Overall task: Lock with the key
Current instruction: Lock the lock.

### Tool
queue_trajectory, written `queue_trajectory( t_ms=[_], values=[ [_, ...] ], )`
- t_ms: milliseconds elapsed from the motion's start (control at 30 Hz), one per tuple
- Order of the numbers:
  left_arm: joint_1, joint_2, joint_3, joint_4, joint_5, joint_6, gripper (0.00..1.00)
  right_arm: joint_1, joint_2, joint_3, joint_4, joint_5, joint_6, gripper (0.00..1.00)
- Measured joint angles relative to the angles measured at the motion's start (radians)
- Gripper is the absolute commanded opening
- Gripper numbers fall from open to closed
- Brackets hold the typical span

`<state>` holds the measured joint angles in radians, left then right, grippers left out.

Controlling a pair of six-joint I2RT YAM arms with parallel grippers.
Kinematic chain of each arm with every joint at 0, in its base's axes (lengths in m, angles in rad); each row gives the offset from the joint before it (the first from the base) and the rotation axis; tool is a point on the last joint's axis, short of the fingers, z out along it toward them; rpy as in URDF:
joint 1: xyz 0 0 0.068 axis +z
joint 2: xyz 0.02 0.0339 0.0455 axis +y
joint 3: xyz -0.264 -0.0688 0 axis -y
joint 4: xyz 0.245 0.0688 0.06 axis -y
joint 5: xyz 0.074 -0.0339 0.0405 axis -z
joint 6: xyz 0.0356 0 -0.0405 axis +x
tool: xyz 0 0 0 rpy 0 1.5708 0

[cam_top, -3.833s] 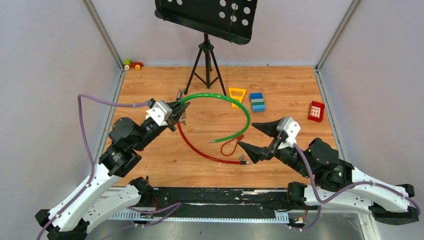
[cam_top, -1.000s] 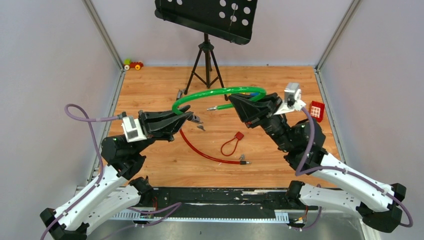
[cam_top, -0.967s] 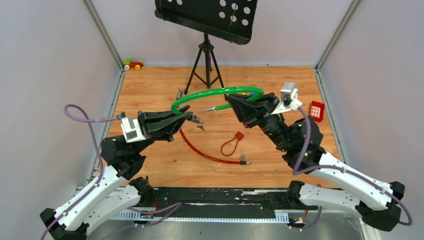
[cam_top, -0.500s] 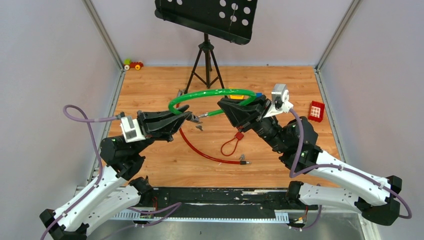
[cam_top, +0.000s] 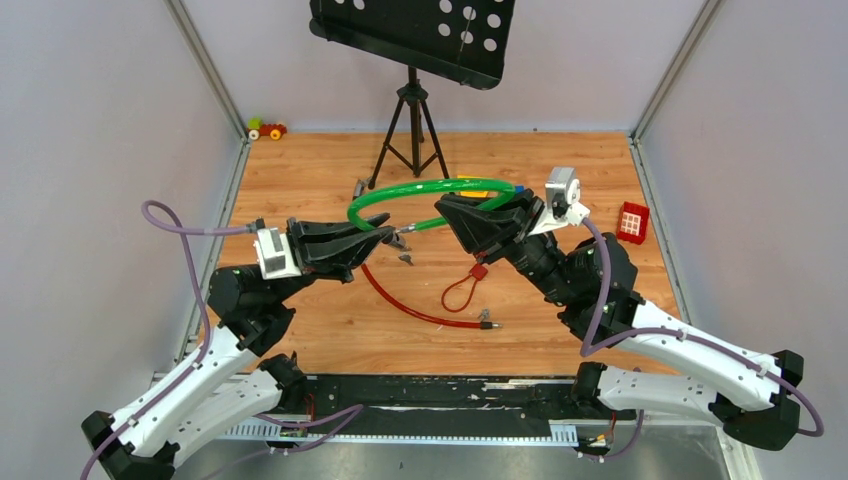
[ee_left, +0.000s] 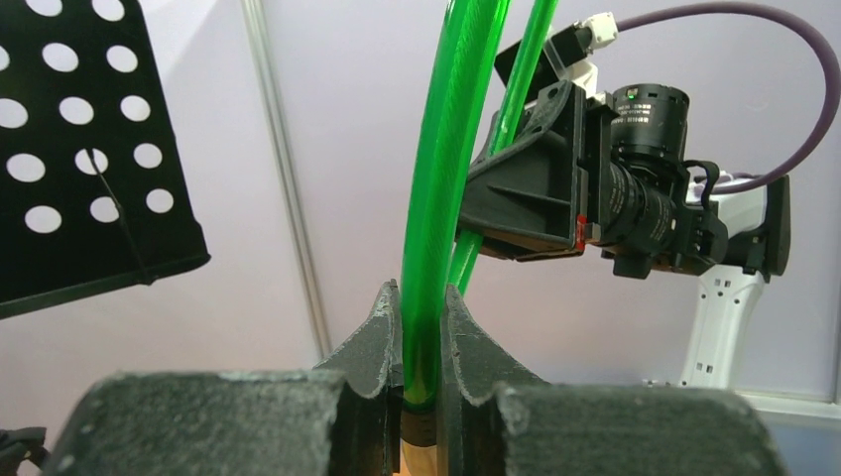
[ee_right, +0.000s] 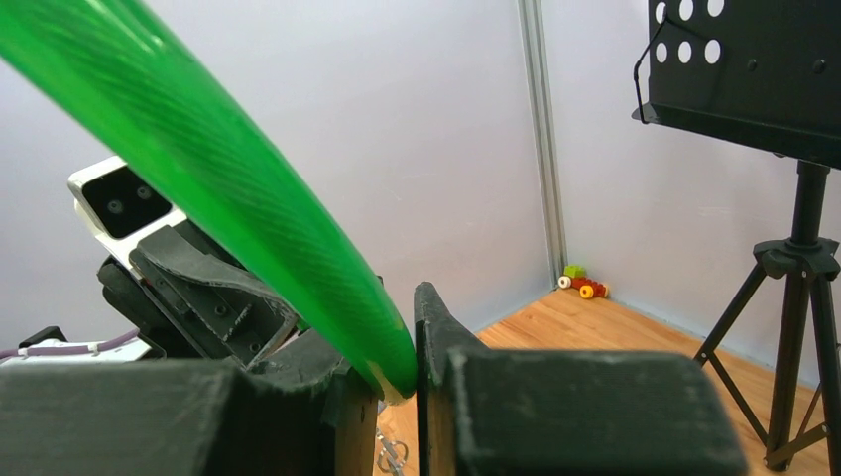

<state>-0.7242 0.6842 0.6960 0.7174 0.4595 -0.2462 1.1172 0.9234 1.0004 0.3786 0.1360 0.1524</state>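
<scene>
L gripper [ee_left: 421, 332]: fingers [ee_left: 377, 337] pinched tight on the green cable [ee_left: 443, 149], just above its pale end barrel; cable rises straight out of the jaws. R gripper [ee_right: 397, 342] also clamped on the same green cable [ee_right: 198, 149], which runs up and to the left in the R wrist view from btwn its fingers. Top cam: L gripper [cam_top: 385, 234] and R gripper [cam_top: 446, 211] both off the table [cam_top: 300, 170], tips facing each other, near but apart. The cable [cam_top: 430, 184] arcs back from L tips, loops round and comes thru R jaws, its metal-tipped free end poking toward L tips. Key [cam_top: 405, 258]: tiny grey bit just below L tips; too small to tell if it hangs or lies on the wood. Red cable [cam_top: 405, 305] lies on the table under the grippers, small red padlock [cam_top: 479, 271] w/ thin loop beside it. Farther out: red brick [cam_top: 632, 222] on the R side, music stand [cam_top: 415, 40] at back, toy car [cam_top: 267, 129] in far-L corner.
</scene>
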Motion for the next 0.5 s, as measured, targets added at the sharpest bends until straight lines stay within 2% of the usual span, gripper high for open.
queue_trajectory(
  t_ms=[500],
  values=[
    [0.000,0.001,0.001,-0.005,0.013,-0.009,0.00,0.018,0.010,0.002,0.006,0.003,-0.021,0.00]
  ],
)
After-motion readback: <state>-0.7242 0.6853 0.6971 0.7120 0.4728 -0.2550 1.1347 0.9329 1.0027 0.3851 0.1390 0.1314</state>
